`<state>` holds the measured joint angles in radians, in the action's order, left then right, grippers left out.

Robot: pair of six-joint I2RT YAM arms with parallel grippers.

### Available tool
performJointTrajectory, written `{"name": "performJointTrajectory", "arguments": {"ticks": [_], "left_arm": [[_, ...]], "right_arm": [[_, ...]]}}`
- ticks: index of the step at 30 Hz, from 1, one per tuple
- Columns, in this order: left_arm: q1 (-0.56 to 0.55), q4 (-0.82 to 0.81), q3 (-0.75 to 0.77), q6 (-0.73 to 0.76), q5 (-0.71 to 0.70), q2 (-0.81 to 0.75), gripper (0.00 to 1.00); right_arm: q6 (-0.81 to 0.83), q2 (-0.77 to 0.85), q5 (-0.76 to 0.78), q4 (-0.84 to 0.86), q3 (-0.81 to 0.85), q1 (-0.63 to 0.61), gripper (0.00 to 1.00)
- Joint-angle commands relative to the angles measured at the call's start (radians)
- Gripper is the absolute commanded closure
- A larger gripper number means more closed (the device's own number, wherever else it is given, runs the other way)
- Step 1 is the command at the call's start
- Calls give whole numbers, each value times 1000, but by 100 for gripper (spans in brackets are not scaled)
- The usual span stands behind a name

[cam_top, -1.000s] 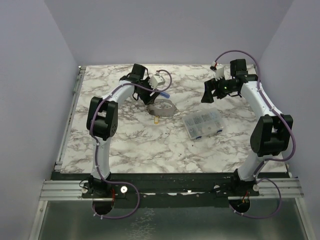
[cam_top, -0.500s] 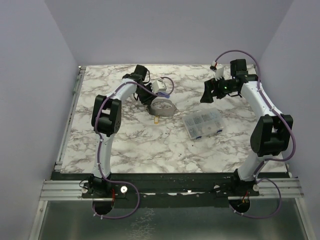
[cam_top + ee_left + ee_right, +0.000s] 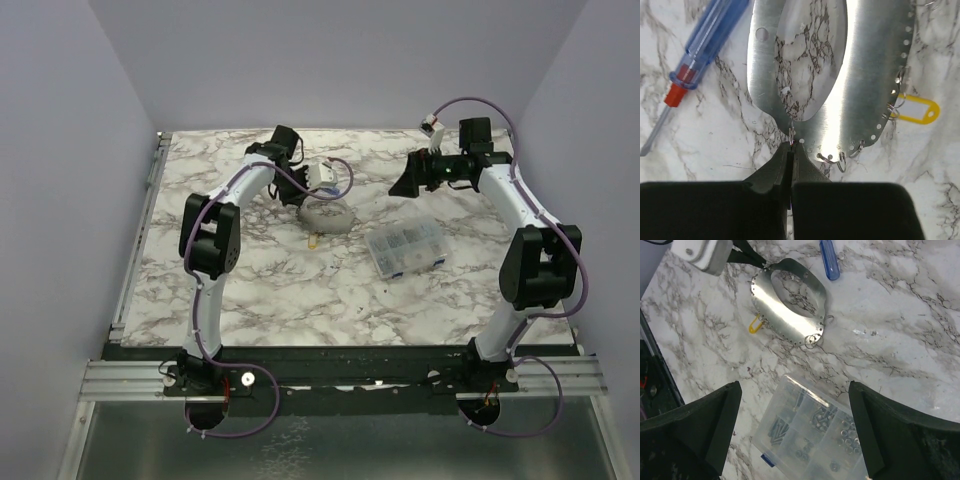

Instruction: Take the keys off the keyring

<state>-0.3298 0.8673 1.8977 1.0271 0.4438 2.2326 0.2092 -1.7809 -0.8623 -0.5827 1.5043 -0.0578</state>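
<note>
Since a second ago the keyring (image 3: 326, 215) is tipped up from its flatter lie, and the right tool (image 3: 410, 182) is swung slightly leftward. Now the left tool (image 3: 791, 150) is clamped shut on the keyring's rim, just beside small wire loops (image 3: 832, 159). The right tool is held wide open, hovering well apart to the right of the keyring. One of the keys (image 3: 914, 110), a yellow tag, is hung at the near rim, apparently lying on the worktop (image 3: 280, 290). For a clean step, the keyring should be held steady and tilted so that tag is presented. The open tool is best brought onto the tag alone, clear of the clear box (image 3: 815, 430) and the screwdriver (image 3: 700, 55).
</note>
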Motion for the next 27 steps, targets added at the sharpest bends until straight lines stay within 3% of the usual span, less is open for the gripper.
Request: {"name": "performJointTrajectory", "arguments": {"ticks": [1,17,27], "left_arm": [[-46,0,-33,118,-4,-163,100],[-106,-280,-318,469,16,-483,100],[-125,-359,-472,646,142,-646,100]], "right_arm": [[-71,-23,-80,110,7,-10,0],[67,-9,-210,190,-3,-66,0],[295,69,-213,279,-75,-130,0]]}}
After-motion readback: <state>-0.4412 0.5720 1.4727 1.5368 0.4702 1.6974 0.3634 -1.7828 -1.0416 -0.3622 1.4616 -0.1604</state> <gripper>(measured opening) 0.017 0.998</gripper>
